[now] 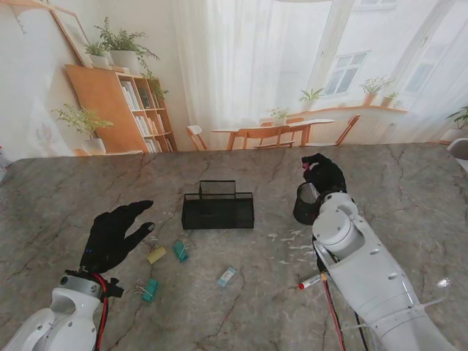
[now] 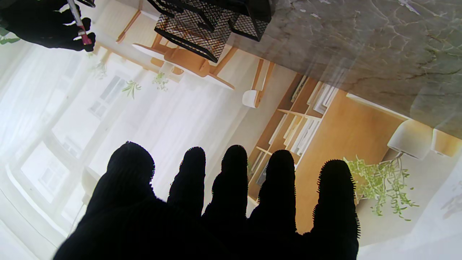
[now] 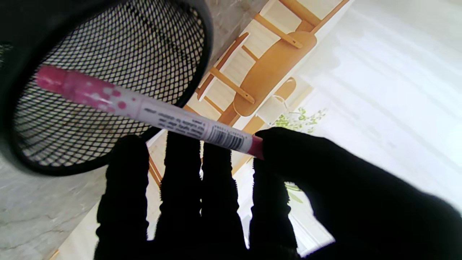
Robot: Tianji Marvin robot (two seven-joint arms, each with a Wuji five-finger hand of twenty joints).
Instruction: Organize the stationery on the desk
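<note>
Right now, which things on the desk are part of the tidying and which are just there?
Job:
- pink pen in right hand
- round mesh cup
- mesh tray
- clips
- second pen

Just there:
- left hand, open, idle
- marble table

We record a black mesh organizer (image 1: 218,210) and black mesh cup (image 3: 108,72) on a grey veined marble table (image 1: 409,190). Both hands wear black gloves. The pen (image 3: 144,112) is white with pink dots and pink ends. Clips (image 1: 180,251) are teal and yellow.
</note>
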